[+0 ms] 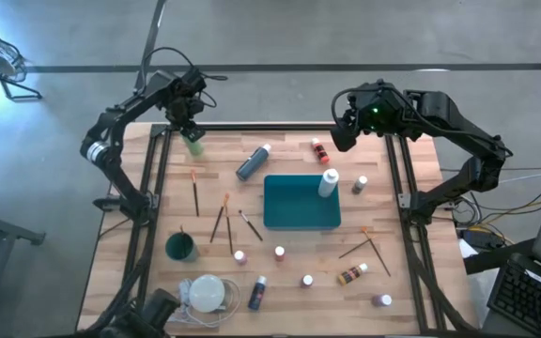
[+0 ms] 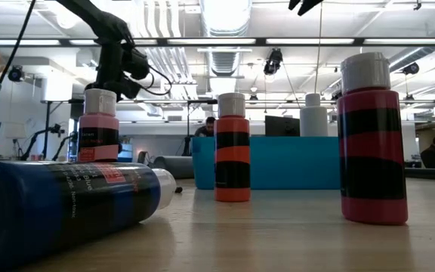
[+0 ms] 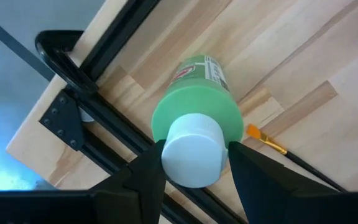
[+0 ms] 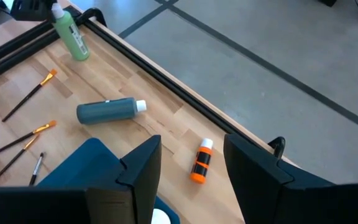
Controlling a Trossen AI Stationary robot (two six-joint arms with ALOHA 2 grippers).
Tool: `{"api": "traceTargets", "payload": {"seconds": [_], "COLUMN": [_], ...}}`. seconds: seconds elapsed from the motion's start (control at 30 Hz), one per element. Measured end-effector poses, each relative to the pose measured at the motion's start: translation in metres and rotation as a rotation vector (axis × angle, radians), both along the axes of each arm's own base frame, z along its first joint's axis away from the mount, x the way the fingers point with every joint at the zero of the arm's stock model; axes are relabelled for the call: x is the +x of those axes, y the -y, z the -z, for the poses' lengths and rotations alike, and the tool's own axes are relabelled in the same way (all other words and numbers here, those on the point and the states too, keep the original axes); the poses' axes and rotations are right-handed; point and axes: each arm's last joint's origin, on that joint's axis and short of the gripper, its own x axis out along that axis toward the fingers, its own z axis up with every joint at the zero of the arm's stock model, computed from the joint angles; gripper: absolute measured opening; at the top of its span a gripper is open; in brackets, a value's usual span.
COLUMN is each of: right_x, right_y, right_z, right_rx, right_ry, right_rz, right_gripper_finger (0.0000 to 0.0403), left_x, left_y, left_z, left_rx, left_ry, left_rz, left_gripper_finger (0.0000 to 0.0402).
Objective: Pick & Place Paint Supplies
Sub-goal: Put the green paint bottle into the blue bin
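At table's far-left corner | left tool (image 3: 194, 155) clamps green bottle (image 3: 199, 109) by its cap, tilted | right tool (image 4: 191, 165) open, empty.

The whole wooden table (image 1: 280, 188) is seen straight down from overhead, both arms included. The table-level view is set very near a row of small bottles and faces across the teal tray (image 2: 293, 162) into the room behind. From the left wrist, the green bottle (image 3: 197, 109) is looked down on at close range, its white cap framed between the fingers of the left claw (image 3: 193, 163). From the right wrist, a wider slant across the far table edge is given past the right claw (image 4: 191, 165). The green bottle (image 4: 72, 36) is shared by both wrist views and the overhead view (image 1: 193, 144).
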Motion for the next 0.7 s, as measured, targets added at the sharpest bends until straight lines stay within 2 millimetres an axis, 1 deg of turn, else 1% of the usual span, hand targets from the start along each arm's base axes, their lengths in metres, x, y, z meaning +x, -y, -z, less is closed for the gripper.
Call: {"api": "traceTargets", "payload": {"seconds": [0.13, 0.2, 0.27, 0.37, 0.47, 0.57, 0.7], "right_x": [0.000, 0.000, 0.000, 0.000, 0.000, 0.000, 0.000], "right_y": [0.000, 0.000, 0.000, 0.000, 0.000, 0.000, 0.000], "right_z": [0.000, 0.000, 0.000, 0.000, 0.000, 0.000, 0.000], "right_rx": [0.000, 0.000, 0.000, 0.000, -0.001, 0.001, 0.017], "right_ry": [0.000, 0.000, 0.000, 0.000, 0.000, 0.001, 0.006], "right_rz": [0.000, 0.000, 0.000, 0.001, 0.001, 0.001, -0.012], "right_gripper_finger": [0.0169, 0.0169, 0.0169, 0.0169, 0.0169, 0.0169, 0.0169], "left_x": [0.000, 0.000, -0.001, -0.004, -0.007, -0.016, -0.036], "left_y": [0.000, 0.000, 0.001, 0.005, 0.009, 0.022, 0.052], "left_z": [0.001, -0.003, -0.011, -0.029, -0.036, -0.046, -0.064], "left_rx": [-0.002, 0.003, 0.038, 0.108, 0.120, 0.123, 0.194], "left_ry": [0.000, 0.000, 0.018, 0.060, 0.064, 0.068, 0.122], "left_rz": [0.020, 0.030, 0.030, 0.029, 0.028, 0.009, -0.055], "left_gripper_finger": [0.0177, 0.0177, 0.0177, 0.0177, 0.0177, 0.0177, 0.0177]}}
